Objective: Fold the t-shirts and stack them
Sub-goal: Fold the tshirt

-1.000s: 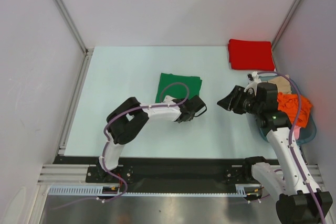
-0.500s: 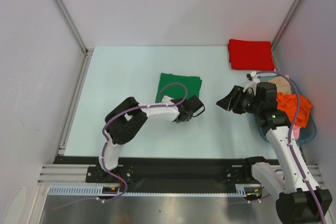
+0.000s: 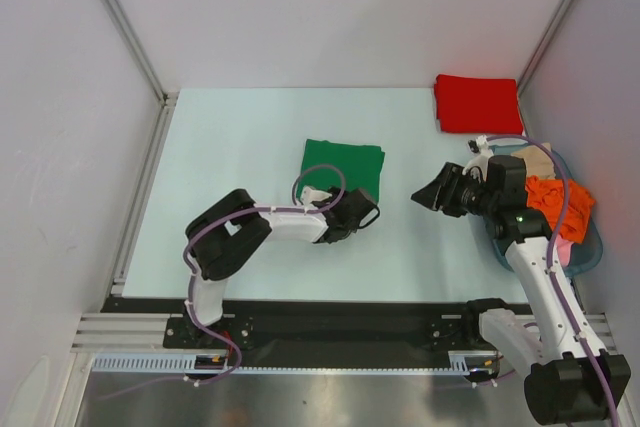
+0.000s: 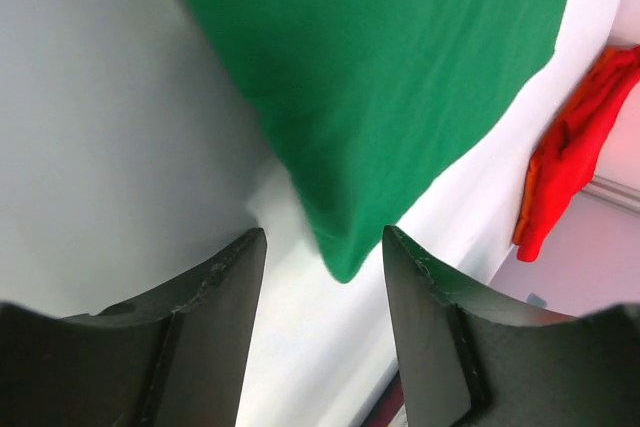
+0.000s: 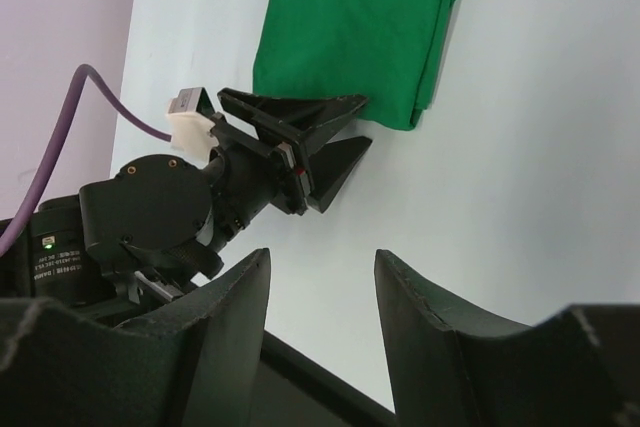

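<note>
A bright green t-shirt (image 3: 342, 164) lies folded flat in the middle of the table. My left gripper (image 3: 368, 211) sits low just off its near right corner, open. In the left wrist view that green corner (image 4: 345, 257) lies on the table just ahead of the gap between my left gripper's (image 4: 325, 239) spread fingers, not pinched. A red t-shirt (image 3: 477, 103) lies folded at the far right. My right gripper (image 3: 421, 194) hovers to the right of the green shirt, open and empty. Its wrist view shows the green shirt (image 5: 350, 27) and the left gripper (image 5: 335, 142) beyond my right gripper (image 5: 320, 259).
A blue basket (image 3: 594, 249) at the right edge holds orange (image 3: 555, 199), beige (image 3: 533, 159) and pink cloth. White walls with metal posts close in the table on three sides. A black rail runs along the near edge.
My left gripper has opened and let go of the green shirt's corner. It has drawn back slightly toward the near left. The right arm has not moved.
</note>
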Robot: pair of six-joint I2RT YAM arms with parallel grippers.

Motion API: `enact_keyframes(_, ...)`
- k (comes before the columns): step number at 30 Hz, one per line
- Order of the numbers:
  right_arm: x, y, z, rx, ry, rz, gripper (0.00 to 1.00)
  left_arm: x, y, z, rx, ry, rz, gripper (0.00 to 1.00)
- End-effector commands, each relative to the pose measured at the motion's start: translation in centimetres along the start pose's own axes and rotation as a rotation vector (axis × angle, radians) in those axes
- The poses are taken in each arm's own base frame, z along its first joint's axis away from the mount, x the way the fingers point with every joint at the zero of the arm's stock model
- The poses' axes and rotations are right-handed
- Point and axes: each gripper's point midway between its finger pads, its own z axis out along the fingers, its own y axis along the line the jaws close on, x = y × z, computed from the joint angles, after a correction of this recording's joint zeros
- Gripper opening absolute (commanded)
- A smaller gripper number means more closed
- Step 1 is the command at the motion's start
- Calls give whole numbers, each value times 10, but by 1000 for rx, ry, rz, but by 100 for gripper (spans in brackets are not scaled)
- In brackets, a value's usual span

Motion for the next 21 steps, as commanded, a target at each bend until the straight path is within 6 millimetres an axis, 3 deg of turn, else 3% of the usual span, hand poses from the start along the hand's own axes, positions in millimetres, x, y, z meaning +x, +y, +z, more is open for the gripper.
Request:
enact_keyframes(1,-15,13,-6,-37,-42,-33,52,-2,27,23,-107,-45,-279,59)
enact_keyframes(6,-18,15,-7,-41,-48,-32,52,6,26,32,-125,-39,-334,57)
enact_keyframes(11,-18,10,-5,-30,-44,-21,52,0,29,37,-139,-79,-327,47)
enact_keyframes(15,-20,4,2,-27,-44,18,55,-3,26,38,-122,-84,-290,17)
enact_keyframes(21,-33,-14,27,-100,-51,129,71,-10,5,24,-68,-47,-230,5)
